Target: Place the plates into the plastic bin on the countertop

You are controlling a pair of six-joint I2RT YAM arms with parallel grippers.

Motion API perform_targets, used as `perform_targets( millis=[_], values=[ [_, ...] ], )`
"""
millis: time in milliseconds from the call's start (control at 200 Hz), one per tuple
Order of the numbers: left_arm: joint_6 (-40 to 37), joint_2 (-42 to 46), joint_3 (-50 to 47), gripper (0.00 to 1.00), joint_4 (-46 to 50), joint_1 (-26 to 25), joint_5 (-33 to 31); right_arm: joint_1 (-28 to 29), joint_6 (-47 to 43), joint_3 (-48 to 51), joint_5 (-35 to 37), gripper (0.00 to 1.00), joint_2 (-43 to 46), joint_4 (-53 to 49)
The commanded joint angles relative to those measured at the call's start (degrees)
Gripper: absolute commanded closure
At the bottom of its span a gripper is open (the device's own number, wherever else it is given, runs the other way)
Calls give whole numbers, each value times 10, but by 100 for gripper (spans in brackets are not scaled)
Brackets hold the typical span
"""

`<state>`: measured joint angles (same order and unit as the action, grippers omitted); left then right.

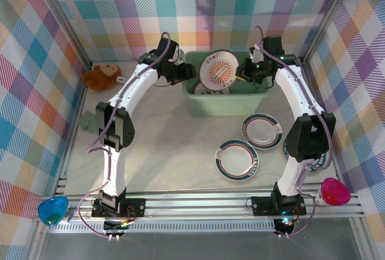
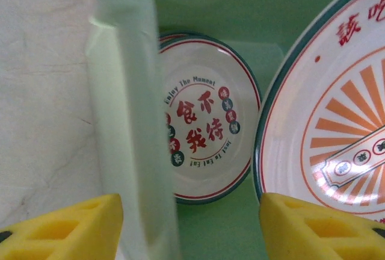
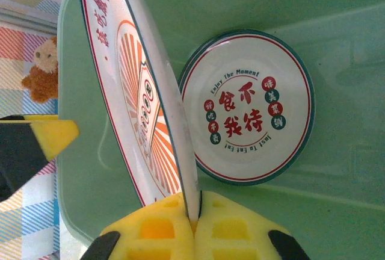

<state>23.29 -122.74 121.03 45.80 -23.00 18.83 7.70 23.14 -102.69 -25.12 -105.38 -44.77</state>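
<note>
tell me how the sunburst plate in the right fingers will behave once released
Likely stiff: the sunburst plate shows no bend though the right gripper pinches only its rim. Its glossy glaze looks slippery, so it may slide between the fingers. Held on edge, it would probably topple onto the smaller plate in the plastic bin.

The pale mint-green plastic bin (image 1: 228, 102) sat at upper centre of the top view, on the speckled grey-beige countertop (image 1: 168, 145). Inside it, a large white sunburst plate (image 3: 129, 91) with an orange ray pattern and a dark green rim stood tilted on edge. Beside it a smaller lettered plate (image 3: 246, 106) with red characters lay flat on the bin's floor. Two green-banded plates (image 1: 262, 130) (image 1: 237, 159) lay flat on the countertop, lower right of the bin.
</note>
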Motion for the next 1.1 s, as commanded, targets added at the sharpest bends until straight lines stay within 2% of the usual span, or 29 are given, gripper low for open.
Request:
perform_targets(
  millis=[0,315,445,860,970,1095],
  values=[
    [-25,-9,20,44,49,-8,-32,-8,-2,-24,-39,100,-10,-3],
    [4,1,8,68,45,-7,-113,-17,11,-24,-52,100,-24,9],
    [24,10,-1,74,28,-7,-136,-17,15,-24,-45,100,-22,12],
    [108,86,-124,82,-55,19,-202,-14,57,-22,-65,100,-27,60],
    [111,96,-138,83,-67,23,-194,-4,59,-43,-69,100,-41,54],
    [87,105,-142,86,-60,28,-153,2,64,-53,-74,100,-46,52]
  ],
)
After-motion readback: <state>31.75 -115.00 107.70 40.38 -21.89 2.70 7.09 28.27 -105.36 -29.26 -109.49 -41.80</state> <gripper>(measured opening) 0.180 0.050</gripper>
